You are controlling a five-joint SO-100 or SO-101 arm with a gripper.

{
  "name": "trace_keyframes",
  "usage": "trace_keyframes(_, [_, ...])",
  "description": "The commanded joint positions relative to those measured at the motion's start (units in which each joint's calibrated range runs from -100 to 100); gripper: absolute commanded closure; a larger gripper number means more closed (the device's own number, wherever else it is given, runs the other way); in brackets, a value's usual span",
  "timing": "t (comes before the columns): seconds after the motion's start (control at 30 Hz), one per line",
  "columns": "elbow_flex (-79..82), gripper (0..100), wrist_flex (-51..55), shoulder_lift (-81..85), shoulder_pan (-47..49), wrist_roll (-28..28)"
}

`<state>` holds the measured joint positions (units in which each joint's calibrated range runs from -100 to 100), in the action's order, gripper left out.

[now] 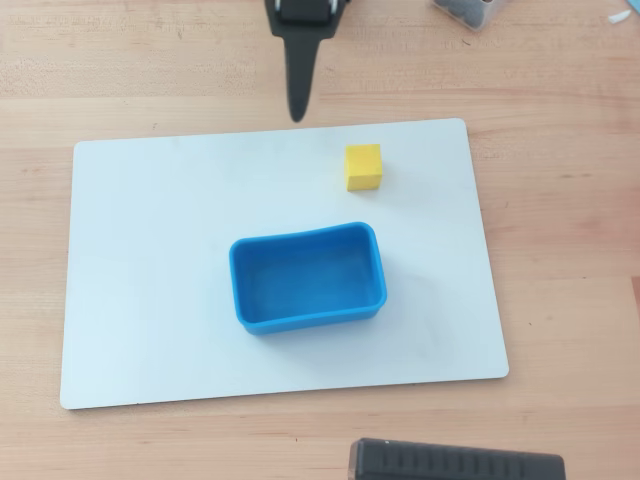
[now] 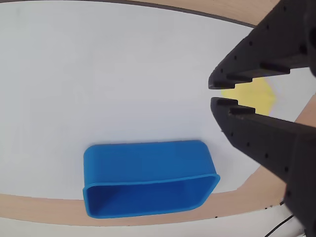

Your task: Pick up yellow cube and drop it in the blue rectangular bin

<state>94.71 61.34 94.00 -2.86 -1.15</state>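
While the pincer (image 2: 211,94) hangs nearly closed and empty, one yellow cube (image 1: 364,167) lies near one blue rectangular bin (image 1: 308,313).

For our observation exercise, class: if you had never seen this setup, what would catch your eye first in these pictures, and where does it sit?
The blue rectangular bin stands out first, empty, in the middle of the white board in the overhead view. Next comes the yellow cube, apart from the bin, nearer the board's top edge. In the wrist view the black gripper looms at the right, jaws nearly closed and holding nothing, partly hiding the cube.
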Motion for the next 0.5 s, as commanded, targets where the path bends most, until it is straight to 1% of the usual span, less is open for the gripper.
trace_keyframes(0.0, [-14.44, 100, -1.23, -13.87, 1.91, -0.54])
trace_keyframes(0.13, [-27.53, 100, 0.59, -27.62, 2.0, -0.39])
trace_keyframes(0.23, [-32.16, 100, 2.24, -34.03, 2.77, 0.05])
trace_keyframes(0.47, [-42.25, 100, 6.54, -51.78, 9.12, 4.25])
